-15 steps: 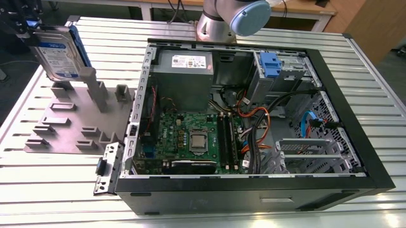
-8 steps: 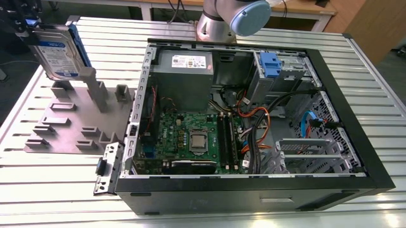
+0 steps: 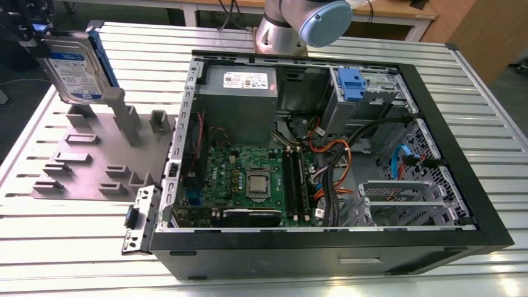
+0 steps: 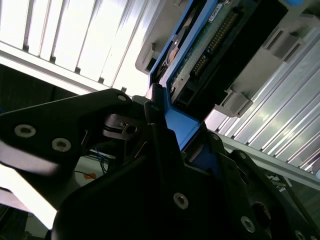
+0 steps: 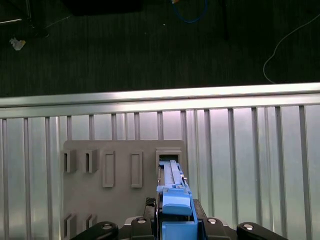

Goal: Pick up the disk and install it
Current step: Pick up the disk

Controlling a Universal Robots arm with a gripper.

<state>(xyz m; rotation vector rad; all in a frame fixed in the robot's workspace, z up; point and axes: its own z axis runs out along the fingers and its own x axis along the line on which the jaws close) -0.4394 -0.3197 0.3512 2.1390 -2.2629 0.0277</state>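
1. Hand [image 5: 176, 222] clamped on the disk's [image 3: 78, 65] blue end handle [image 5: 175, 200].
2. Open computer case [image 3: 462, 185] at three o'clock of disk; keep clear.
3. Slotted holder [image 3: 83, 167]: disk upright above it, ten o'clock, exterior view; judged best drawn straight, untilted.

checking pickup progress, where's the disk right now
The disk stands upright at the exterior view's upper left, gripped at its top end by the gripper, over the grey slotted holder and outside the open computer case.
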